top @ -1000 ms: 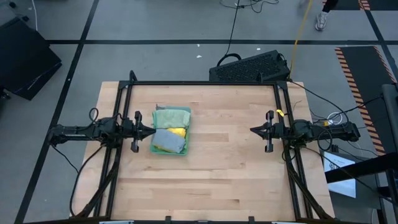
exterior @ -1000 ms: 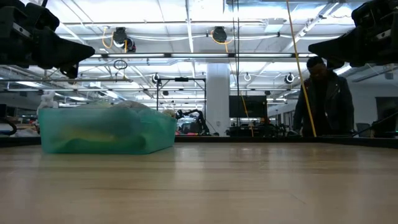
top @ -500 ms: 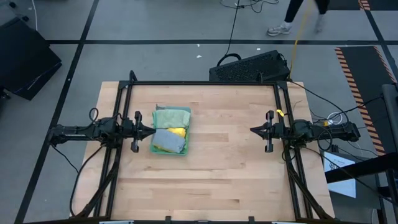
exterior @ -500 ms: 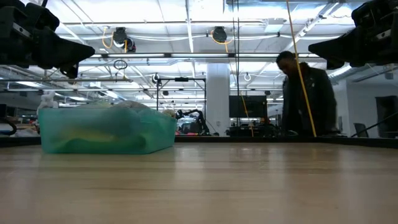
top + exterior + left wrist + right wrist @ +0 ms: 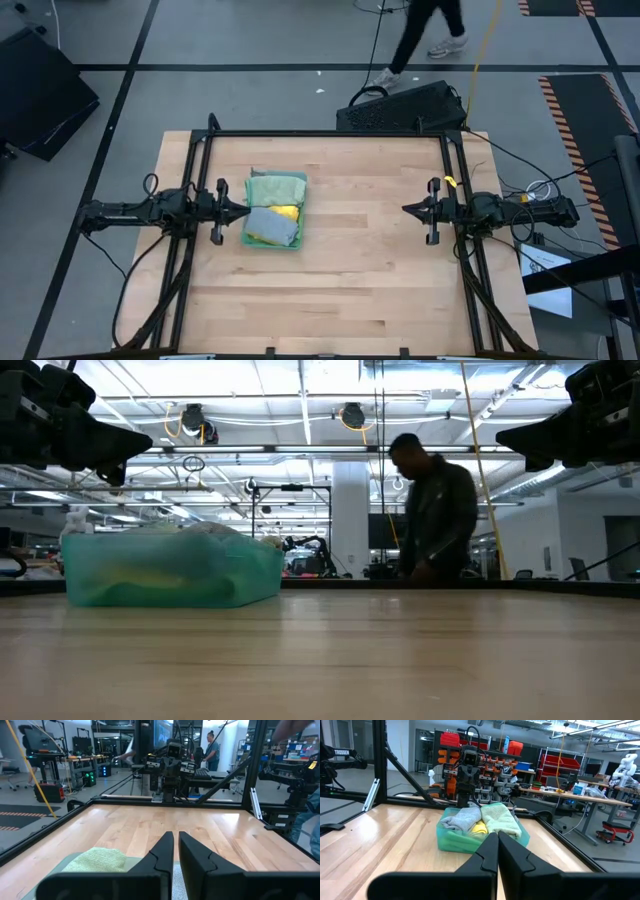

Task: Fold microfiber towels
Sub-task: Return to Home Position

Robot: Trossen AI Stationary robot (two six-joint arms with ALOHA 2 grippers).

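Lying folded in green bin (image 5: 170,575), grey, yellow, pale sage towels (image 5: 274,208)

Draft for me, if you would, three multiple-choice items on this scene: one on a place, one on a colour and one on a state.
1. Where does the green bin stand?
A. On the table, beside the tip of the left end effector
B. Under the right end effector
C. On the floor

2. What colour is the towel lying between the grey towel and the light green towel in the bin?
A. Red
B. Yellow
C. Black

3. How is the right end effector?
A. Shut and empty
B. Shut on a towel
C. Wide open above the bin

Answers:
1 A: the high view shows the bin on the table's left part, next to that arm's tip.
2 B: the yellow towel shows between the other two.
3 A: the right wrist view shows it closed with nothing held, far from the bin.
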